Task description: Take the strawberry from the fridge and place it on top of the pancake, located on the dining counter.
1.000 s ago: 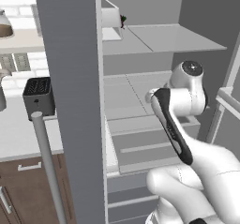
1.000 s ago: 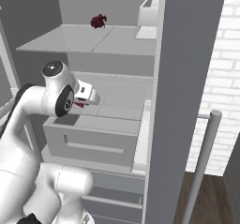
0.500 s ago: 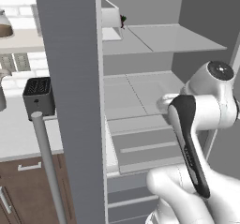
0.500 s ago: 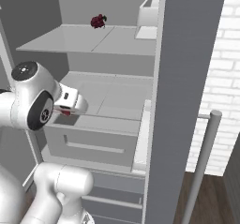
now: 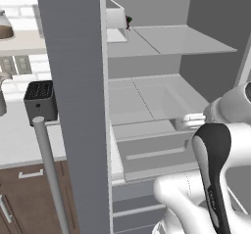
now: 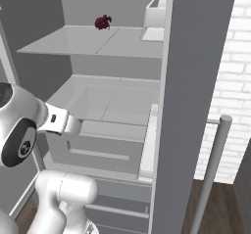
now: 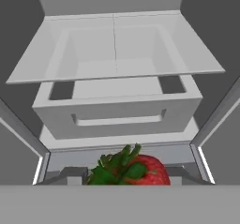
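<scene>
I see the strawberry [image 7: 133, 170] clenched in my gripper [image 7: 126, 178] — before the open fridge [image 7: 117, 110] drawer.

The red strawberry [image 7: 136, 171], green leaves up, sat low before the open grey fridge [image 7: 117, 110] drawer.

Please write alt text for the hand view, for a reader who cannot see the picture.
A red strawberry with green leaves sits at the bottom edge, close to the camera, at the end effector. Beyond it is the open fridge, with a pale grey drawer and a shelf above it.
</scene>
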Controlling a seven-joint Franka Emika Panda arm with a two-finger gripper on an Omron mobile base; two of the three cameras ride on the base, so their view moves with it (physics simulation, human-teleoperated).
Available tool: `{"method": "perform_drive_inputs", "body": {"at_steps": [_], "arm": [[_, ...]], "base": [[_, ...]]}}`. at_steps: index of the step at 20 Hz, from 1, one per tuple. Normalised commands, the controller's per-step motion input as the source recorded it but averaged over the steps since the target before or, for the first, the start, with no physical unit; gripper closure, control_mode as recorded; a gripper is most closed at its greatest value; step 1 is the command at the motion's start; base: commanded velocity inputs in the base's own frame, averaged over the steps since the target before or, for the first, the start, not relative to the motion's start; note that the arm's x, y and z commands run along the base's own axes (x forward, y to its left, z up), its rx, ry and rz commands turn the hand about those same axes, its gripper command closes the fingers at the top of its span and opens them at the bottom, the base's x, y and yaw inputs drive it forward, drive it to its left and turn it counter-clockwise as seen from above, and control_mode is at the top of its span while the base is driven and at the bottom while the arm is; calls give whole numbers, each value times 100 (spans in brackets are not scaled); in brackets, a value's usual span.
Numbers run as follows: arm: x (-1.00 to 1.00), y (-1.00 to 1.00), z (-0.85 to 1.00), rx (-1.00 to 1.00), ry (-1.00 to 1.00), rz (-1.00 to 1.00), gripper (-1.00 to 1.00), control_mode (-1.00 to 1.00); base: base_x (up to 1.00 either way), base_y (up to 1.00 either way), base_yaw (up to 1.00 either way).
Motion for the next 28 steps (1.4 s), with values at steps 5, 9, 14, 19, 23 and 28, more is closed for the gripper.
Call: {"method": "perform_drive_inputs", "body": {"at_steps": [5,9,14,19,23,28], "arm": [[2,6,4,-1,28,0,100,-100],[0,0,0,0,18,0,100,-100],[-4,0,-3,0,0,0,100,-100],[0,0,0,0,0,0,100,-100],[-6,0,0,0,0,0,100,-100],[-9,0,0,0,-2,0,100,100]], "base": [[0,0,0],[0,0,0],[0,0,0],[0,0,0],[0,0,0],[-54,0,-19]]}}
